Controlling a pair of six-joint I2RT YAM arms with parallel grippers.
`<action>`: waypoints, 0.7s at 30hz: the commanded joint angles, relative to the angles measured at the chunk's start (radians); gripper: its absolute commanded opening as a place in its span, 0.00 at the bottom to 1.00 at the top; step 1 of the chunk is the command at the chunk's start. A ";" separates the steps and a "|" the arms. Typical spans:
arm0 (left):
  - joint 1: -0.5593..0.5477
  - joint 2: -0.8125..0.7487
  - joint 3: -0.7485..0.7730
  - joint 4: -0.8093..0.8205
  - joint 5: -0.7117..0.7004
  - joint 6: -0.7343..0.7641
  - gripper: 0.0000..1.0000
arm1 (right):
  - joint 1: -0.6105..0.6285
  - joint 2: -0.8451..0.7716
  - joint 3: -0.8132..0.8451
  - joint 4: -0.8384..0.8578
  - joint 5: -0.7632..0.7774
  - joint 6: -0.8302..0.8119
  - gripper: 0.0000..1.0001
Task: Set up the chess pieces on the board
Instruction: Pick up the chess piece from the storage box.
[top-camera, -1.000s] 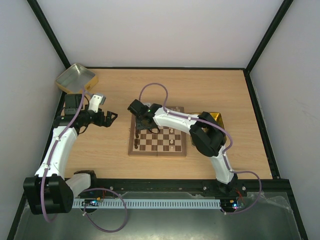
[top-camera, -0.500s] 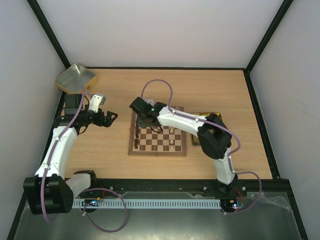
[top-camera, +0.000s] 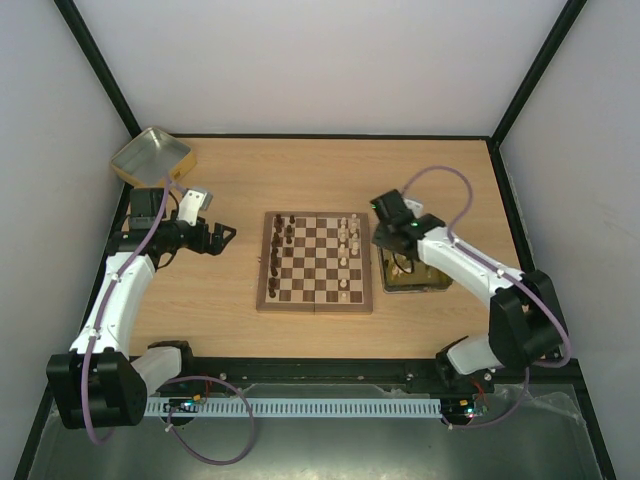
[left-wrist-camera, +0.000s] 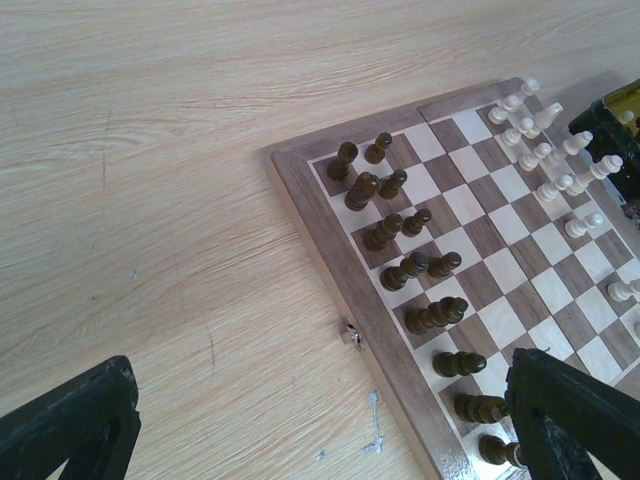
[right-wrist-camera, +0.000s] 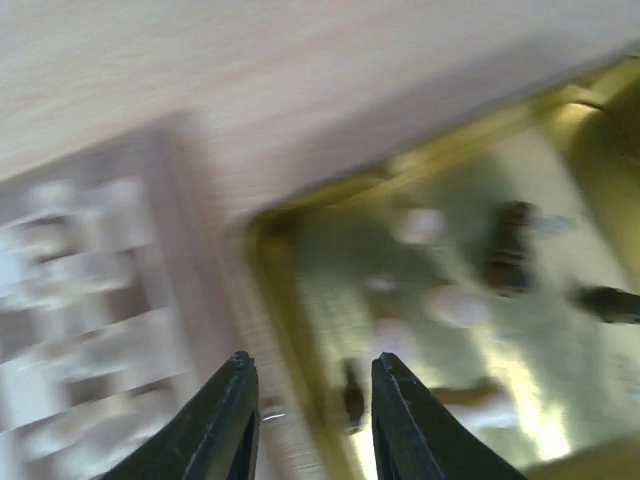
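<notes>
Most chess pieces (left-wrist-camera: 363, 190) are placed on the board (top-camera: 315, 306); a few are left in the tray (top-camera: 430, 286). Right fingers (right-wrist-camera: 225, 425) are held slightly apart, empty; left fingers (left-wrist-camera: 575, 420) are spread wide.

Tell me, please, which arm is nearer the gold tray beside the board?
Right. The right arm reaches over the tray; the left arm sits across the board.

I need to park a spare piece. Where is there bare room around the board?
Bare table lies beyond the board, toward the back wall, and between its left rim and the left gripper. The board's middle files are mostly free. Crowded: dark pieces along its left, pale pieces along its right, and the gold tray right of it, under the right gripper.
</notes>
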 joint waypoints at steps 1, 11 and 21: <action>0.003 0.010 -0.009 -0.014 0.027 0.014 0.99 | -0.153 -0.067 -0.135 0.048 -0.063 0.015 0.31; 0.003 0.030 -0.011 -0.014 0.028 0.018 0.99 | -0.289 -0.017 -0.166 0.119 -0.180 -0.033 0.30; -0.003 0.037 -0.011 -0.014 0.029 0.020 0.99 | -0.290 0.031 -0.194 0.156 -0.198 -0.038 0.27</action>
